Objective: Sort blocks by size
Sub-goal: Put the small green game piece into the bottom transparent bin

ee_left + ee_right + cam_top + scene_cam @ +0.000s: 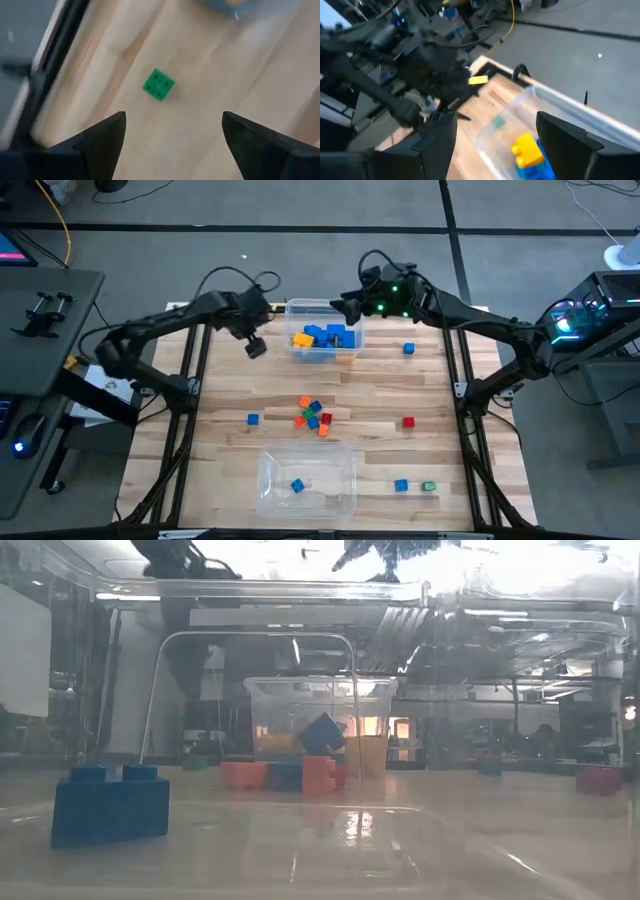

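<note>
Left wrist view: the left gripper (pixel 172 132) hangs with its jaws spread wide and empty above a small green brick (pixel 159 84) lying on the wooden table (pixel 210 75). The right gripper (pixel 495 142) is also open, holding nothing, poised over the far clear bin (pixel 352 330), where big blue and yellow blocks (pixel 322 338) lie. Small loose cubes (pixel 313 416) cluster mid-table. One blue brick (pixel 297 486) sits in the near bin (pixel 268 465).

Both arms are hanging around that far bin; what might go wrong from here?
The left tool and right tool flank the far bin, so the arms might bump. The left tool hangs open over a lone green block; a slightly off grab may flick it away.
</note>
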Available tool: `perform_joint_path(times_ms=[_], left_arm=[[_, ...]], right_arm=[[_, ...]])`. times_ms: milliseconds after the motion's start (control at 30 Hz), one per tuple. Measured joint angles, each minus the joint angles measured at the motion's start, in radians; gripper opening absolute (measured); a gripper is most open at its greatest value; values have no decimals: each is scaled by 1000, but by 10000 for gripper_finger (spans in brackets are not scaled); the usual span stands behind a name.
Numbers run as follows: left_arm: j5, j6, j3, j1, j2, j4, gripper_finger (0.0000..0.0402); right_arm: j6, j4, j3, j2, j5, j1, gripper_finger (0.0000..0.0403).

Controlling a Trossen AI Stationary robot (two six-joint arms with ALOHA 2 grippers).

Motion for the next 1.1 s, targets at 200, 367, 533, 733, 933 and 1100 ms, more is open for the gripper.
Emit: perform_joint_path(times_ms=[200, 367, 533, 733, 933, 1100], left_arm=[[-35, 391, 0, -3, 126, 32, 317], [-48, 540, 0, 0, 230, 17, 317], [-55, 596, 0, 8, 309, 85, 317], [-84, 630, 0, 50, 355, 132, 317], [5, 619, 0, 79, 383, 143, 316], [40, 611, 0, 78, 415, 178, 297]], right_arm=[[0, -93, -2, 3, 0, 27, 268], [0, -113, -2, 3, 0, 50, 268], [0, -115, -2, 3, 11, 67, 268], [21, -117, -2, 3, 14, 75, 268], [21, -118, -2, 3, 32, 80, 268], [22, -119, -2, 3, 35, 80, 268]])
